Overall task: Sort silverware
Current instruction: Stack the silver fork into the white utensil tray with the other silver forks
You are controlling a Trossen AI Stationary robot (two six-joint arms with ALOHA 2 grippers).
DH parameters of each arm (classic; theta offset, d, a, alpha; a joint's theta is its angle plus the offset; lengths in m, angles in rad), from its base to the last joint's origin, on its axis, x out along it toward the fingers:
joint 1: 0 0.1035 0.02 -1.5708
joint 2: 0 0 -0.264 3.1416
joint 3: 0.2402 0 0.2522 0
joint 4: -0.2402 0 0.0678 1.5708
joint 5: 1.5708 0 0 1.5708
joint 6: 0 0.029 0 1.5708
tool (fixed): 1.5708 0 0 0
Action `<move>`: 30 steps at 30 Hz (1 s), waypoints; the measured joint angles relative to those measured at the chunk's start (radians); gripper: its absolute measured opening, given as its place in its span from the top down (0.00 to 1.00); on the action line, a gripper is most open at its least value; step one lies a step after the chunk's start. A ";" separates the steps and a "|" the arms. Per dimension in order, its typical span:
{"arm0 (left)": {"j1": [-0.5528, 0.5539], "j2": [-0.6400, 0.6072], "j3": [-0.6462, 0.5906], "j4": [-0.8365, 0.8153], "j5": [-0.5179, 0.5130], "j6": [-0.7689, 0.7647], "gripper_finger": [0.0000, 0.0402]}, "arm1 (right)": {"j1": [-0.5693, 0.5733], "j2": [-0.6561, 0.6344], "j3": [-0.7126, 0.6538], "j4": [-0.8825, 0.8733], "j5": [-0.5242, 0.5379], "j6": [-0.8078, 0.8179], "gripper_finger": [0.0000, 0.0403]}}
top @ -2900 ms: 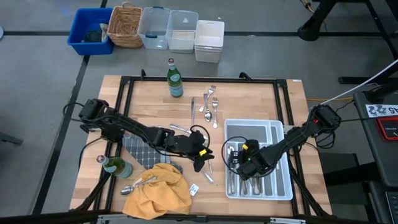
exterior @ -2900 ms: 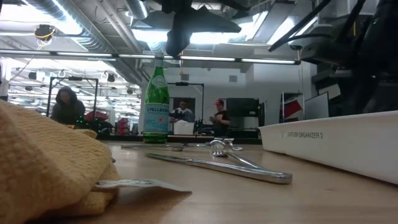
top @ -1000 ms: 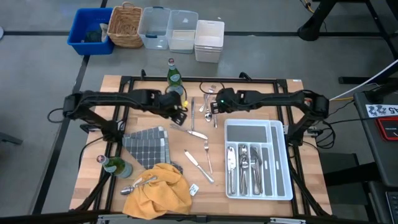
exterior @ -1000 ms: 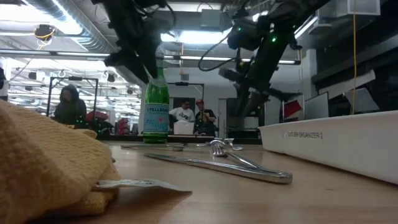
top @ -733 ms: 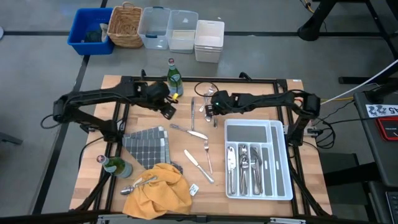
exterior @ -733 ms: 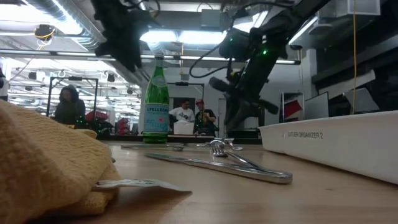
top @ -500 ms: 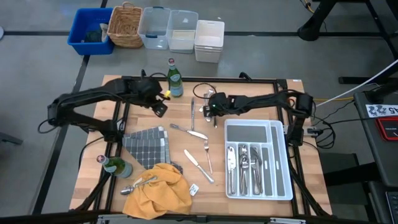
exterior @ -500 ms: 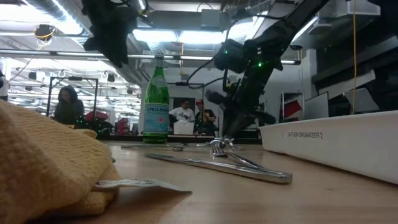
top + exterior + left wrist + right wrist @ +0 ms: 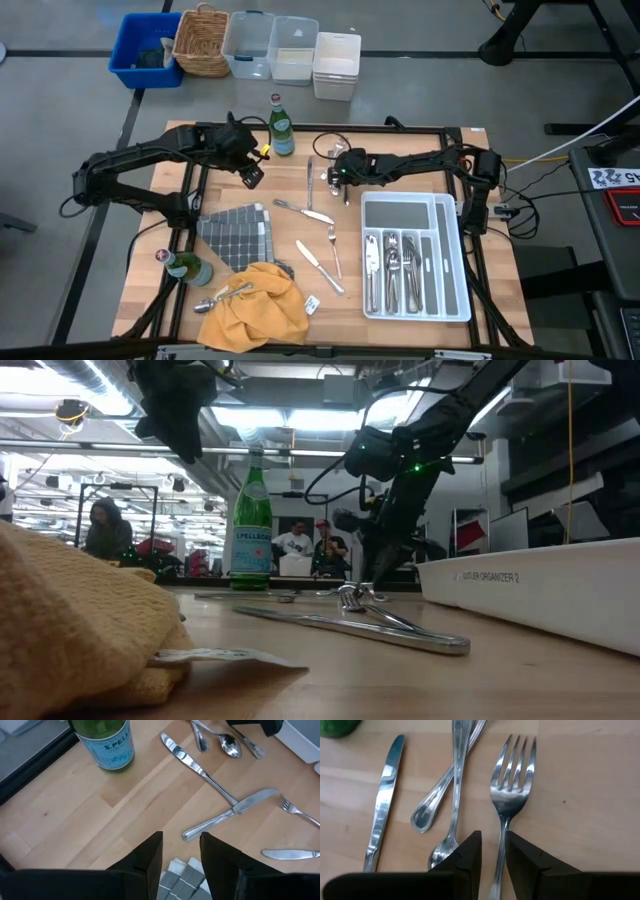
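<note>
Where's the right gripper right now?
High view: the right gripper is at the table's far middle, over the loose silverware beside the green bottle.

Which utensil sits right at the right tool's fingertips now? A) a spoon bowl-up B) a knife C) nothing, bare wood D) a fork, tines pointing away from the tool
D: in the right wrist view the fork lies with its handle running into the gap between the right tool's fingers, tines pointing away.

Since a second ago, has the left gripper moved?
Yes. In the high view the left gripper has moved left, from beside the bottle toward the table's left edge.
</note>
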 joint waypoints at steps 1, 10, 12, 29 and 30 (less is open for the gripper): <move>0.000 0.000 0.000 0.000 0.000 -0.001 0.71 | 0.000 0.000 0.000 0.000 0.007 0.000 0.78; 0.000 0.000 0.000 0.000 0.000 -0.012 0.71 | 0.000 0.000 0.000 -0.007 0.029 0.000 0.78; 0.000 0.000 0.000 0.000 0.000 -0.014 0.71 | 0.000 0.003 0.000 -0.007 0.030 0.000 0.78; 0.000 0.001 0.000 0.001 0.000 -0.013 0.71 | -0.013 0.078 0.005 0.015 0.035 0.037 0.78; 0.000 0.001 0.000 0.000 0.000 -0.013 0.71 | -0.014 0.085 0.005 0.017 0.036 0.042 0.78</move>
